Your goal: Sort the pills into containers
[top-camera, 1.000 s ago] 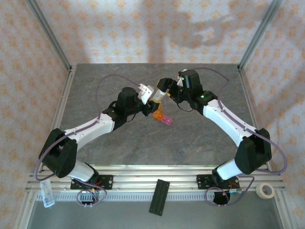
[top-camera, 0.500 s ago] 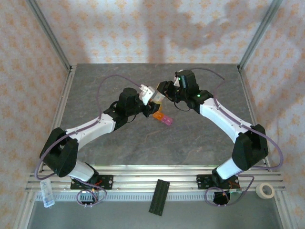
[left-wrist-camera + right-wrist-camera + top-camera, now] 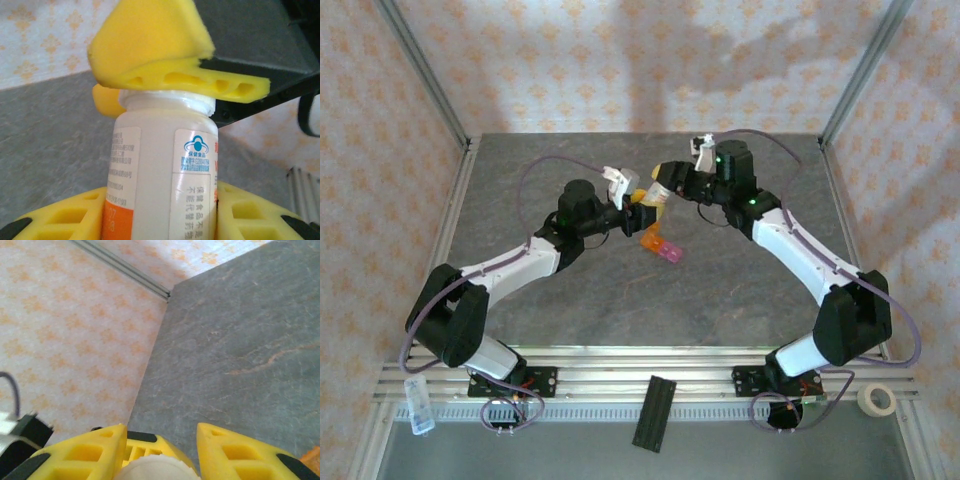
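A white bottle (image 3: 160, 170) with an orange band stands upright between my left gripper's (image 3: 160, 222) yellow fingers, which are shut on its body. My right gripper (image 3: 160, 450) is shut on the bottle's white cap (image 3: 155, 471), and its yellow fingers (image 3: 150, 45) cover the top of the bottle. In the top view the left gripper (image 3: 636, 200) and the right gripper (image 3: 661, 190) meet above the table's middle. The containers (image 3: 659, 246), an orange cube joined to a pink one, lie on the table just in front of them. The pills are hidden.
The grey table (image 3: 720, 290) has aluminium frame posts at its back corners and patterned walls around it. A black strip (image 3: 655, 412) lies on the near rail, with a tape roll (image 3: 876, 400) at the front right and a clear item (image 3: 419, 403) at the front left.
My right gripper has closed from open onto the bottle's cap. Both grippers have shifted slightly toward the back with the bottle between them.
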`<state>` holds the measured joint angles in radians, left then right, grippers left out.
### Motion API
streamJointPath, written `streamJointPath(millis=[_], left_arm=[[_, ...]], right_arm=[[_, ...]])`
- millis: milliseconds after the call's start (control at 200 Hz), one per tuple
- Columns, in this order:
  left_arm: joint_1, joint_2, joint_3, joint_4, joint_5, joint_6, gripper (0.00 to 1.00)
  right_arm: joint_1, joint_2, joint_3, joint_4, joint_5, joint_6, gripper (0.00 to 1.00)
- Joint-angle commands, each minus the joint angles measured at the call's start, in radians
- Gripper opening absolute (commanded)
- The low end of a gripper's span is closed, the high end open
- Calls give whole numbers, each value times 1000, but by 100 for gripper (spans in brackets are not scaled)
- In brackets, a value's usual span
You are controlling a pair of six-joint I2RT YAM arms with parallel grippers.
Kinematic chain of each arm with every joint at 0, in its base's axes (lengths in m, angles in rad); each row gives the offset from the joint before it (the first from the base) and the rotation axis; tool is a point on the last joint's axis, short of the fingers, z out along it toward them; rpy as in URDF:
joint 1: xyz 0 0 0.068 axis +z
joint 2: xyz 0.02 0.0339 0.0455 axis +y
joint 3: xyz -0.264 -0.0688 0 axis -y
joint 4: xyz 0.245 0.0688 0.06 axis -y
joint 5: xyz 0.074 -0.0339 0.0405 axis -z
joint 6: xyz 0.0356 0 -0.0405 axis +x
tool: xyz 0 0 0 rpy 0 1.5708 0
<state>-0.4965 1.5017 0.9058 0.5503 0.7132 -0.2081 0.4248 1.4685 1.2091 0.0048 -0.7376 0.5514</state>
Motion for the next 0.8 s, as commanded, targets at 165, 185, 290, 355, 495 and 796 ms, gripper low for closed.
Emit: streamJointPath(millis=[165,185,290,355,495,796], left_arm=[[23,-11,3,63,18,-61,0],[22,-15,2,43,5,-41,0],[18,-36,1,-47,-73,49,0],[12,-50,-9,-84,-135,110,0],[-17,-76,-17,-168,-283,234,0],[-52,-75,-17,-222,-392,358,0]], right_arm=[[-19,-27,23,32,-19,16,73],[-19,-32,24,27,-7,19,77],[-19,-63,25,-13,66,54,84],[-19,-74,20,-49,125,105,84],[-17,-72,8,-129,211,217,84],[38,-32,48,-237,293,259,84]])
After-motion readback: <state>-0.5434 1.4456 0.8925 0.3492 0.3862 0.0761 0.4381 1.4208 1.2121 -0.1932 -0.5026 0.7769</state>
